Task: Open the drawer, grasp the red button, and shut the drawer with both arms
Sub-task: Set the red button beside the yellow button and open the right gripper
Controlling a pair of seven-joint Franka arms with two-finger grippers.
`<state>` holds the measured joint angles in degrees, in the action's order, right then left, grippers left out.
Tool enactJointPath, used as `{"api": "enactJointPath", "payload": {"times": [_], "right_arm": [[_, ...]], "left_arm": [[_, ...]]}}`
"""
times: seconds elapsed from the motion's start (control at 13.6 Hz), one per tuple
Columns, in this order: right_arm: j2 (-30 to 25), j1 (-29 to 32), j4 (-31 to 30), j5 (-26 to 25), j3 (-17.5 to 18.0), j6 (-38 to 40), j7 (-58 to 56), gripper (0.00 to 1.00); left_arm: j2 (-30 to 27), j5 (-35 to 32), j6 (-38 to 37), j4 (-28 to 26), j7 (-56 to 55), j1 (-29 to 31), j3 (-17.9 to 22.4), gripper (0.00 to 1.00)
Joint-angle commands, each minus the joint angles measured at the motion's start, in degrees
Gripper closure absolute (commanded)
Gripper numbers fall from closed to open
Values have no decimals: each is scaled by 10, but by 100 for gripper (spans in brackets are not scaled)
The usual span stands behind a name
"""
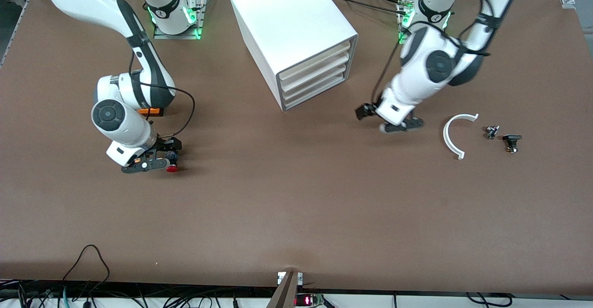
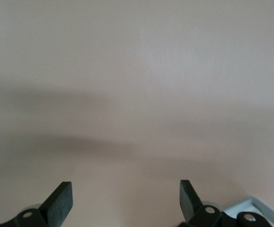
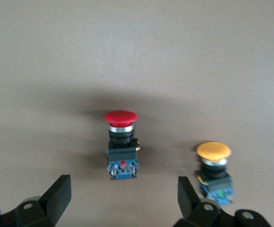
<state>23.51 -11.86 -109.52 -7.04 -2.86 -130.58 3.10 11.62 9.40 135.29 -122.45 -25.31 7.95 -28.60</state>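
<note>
The white cabinet [image 1: 296, 25] stands at the middle of the table near the arm bases, with all four drawers shut. The drawer [image 1: 316, 69] is second from the top. The button [image 3: 121, 142], with its red cap, lies on the table; its cap also shows in the front view [image 1: 172, 169]. My right gripper [image 3: 123, 201] is open, well above the table with the button just ahead of its fingertips, and shows in the front view [image 1: 155, 160]. My left gripper [image 2: 125, 198] is open and empty over bare table near the cabinet's front, toward the left arm's end [image 1: 387, 122].
An orange-capped button [image 3: 214, 168] lies close beside the red one. An orange box [image 1: 150, 111] sits partly under the right arm. A white curved piece [image 1: 456, 134] and two small black parts [image 1: 491, 132] [image 1: 512, 142] lie toward the left arm's end.
</note>
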Motion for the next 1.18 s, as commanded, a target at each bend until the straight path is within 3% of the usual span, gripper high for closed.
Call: {"api": "enactJointPath", "payload": {"times": [0.0,0.15,0.37,0.66,1.1], "right_arm": [[-28,6,52,4,9,92,25,0],[-34,0,149,33,10,226,45,0],[-29,-4,272,59,10,368,76,0],[-64,3,304,54,8,379,73,0],[-96,81,302,57,6,358,92,0]], "left_arm": [[-32,10,-38,33,110,3,49,0],[-74,-35,-196,109,154,15,84,0],[-118,-75,-306,157,163,15,110,0],[-130,-83,-360,200,270,16,164,0],[-120,-97,-359,215,278,16,167,0]]}}
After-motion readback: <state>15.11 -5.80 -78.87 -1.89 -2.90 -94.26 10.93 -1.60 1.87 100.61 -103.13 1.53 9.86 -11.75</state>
